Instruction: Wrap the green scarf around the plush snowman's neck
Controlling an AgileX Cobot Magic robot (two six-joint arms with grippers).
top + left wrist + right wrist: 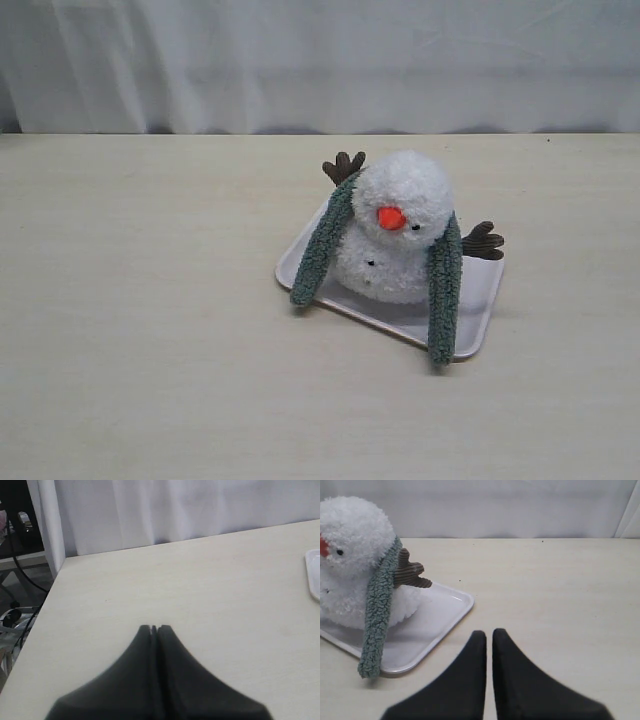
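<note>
The plush snowman (400, 230) sits upright on a white tray (470, 322) in the middle of the table. The green scarf (322, 245) runs behind its neck, and both ends hang down the front, one on each side, reaching the tray's edges. Neither gripper appears in the exterior view. My right gripper (489, 632) hovers over bare table beside the tray (445, 611), its fingers nearly touching and holding nothing; the snowman (355, 535) and one scarf end (377, 615) lie just beyond it. My left gripper (154, 627) is shut and empty, far from the snowman.
Brown twig arms (343, 165) stick out on both sides of the snowman. A white curtain (320, 60) hangs behind the table. In the left wrist view the table's side edge (47, 605) drops off to cables, and a tray corner (314, 575) peeks in.
</note>
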